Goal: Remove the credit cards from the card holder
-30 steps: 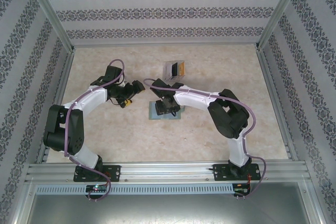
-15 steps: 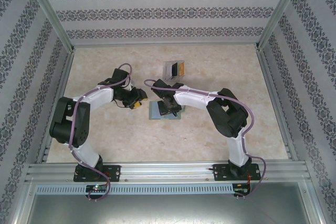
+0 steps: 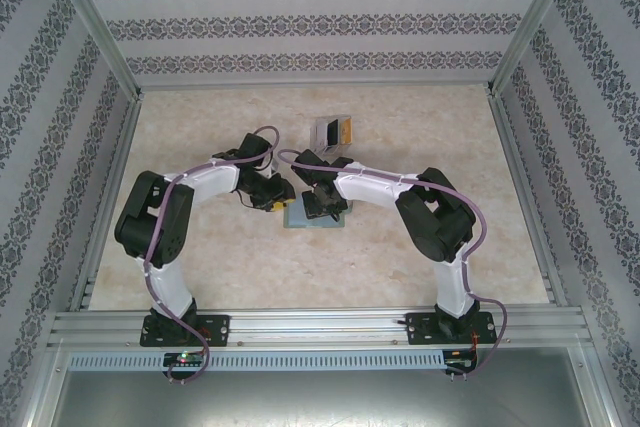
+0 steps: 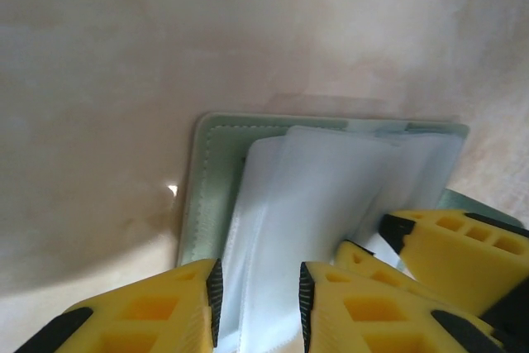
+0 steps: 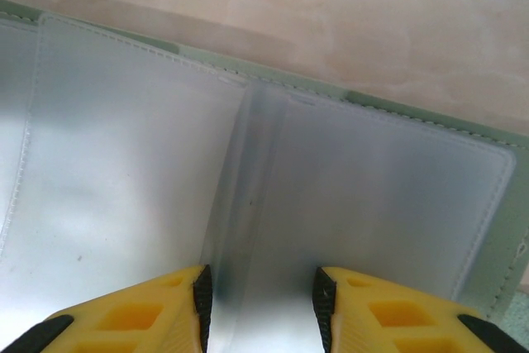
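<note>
The grey-green card holder (image 3: 312, 219) lies open and flat on the table, between the two arms. In the left wrist view its green stitched edge and pale, rumpled pocket lining show as the card holder (image 4: 216, 196). My left gripper (image 3: 279, 203) (image 4: 260, 303) stands over its left half, jaws narrowly apart with lining between them. My right gripper (image 3: 323, 204) (image 5: 260, 303) hovers over the centre fold of the card holder (image 5: 397, 204), jaws apart, and its yellow fingers (image 4: 450, 245) show beside my left ones. The credit cards are hidden.
A clear plastic tray (image 3: 331, 132) with black and orange contents stands just behind the card holder. Patterned walls and metal frame rails enclose the marbled table (image 3: 430, 127). Both arms crowd the middle, their grippers a short gap apart.
The left arm swung right, from beside the card holder onto its left edge, and its jaws narrowed a lot. The right gripper stayed over the card holder, jaws narrowing a little.
</note>
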`<state>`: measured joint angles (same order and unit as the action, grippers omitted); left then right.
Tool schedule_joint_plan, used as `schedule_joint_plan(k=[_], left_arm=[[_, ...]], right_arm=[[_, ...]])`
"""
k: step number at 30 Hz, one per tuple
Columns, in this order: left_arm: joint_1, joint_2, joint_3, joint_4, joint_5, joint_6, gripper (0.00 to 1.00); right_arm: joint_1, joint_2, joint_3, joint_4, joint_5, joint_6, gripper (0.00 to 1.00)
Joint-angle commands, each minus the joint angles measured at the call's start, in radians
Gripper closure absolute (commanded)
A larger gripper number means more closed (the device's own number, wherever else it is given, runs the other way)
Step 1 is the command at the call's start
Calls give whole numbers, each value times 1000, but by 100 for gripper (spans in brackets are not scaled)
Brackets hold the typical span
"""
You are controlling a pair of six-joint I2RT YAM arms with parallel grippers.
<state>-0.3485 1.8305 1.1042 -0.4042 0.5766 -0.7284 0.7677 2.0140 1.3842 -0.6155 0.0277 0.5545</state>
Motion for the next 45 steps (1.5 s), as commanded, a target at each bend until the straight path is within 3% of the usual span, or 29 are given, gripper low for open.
schedule_joint_plan(k=[1,11,25,31,45], left_arm=[[-15,22,29,-47,-19,35,67],[-27,67,47,-44,4,40,72],[-25,31,67,-109,-86,72,71],[-28,68,69,-86,-44,70,73],[-31,78,60,4,106,74,90]], right_arm=[[-18,34,-46,-4,-1,19,59],[-21,24,-57,5,-11,23,59],[-28,15,-71,15,-18,28,60],[-30,16,-71,19,-24,27,60],[-31,15,-76,30,-42,23,64]])
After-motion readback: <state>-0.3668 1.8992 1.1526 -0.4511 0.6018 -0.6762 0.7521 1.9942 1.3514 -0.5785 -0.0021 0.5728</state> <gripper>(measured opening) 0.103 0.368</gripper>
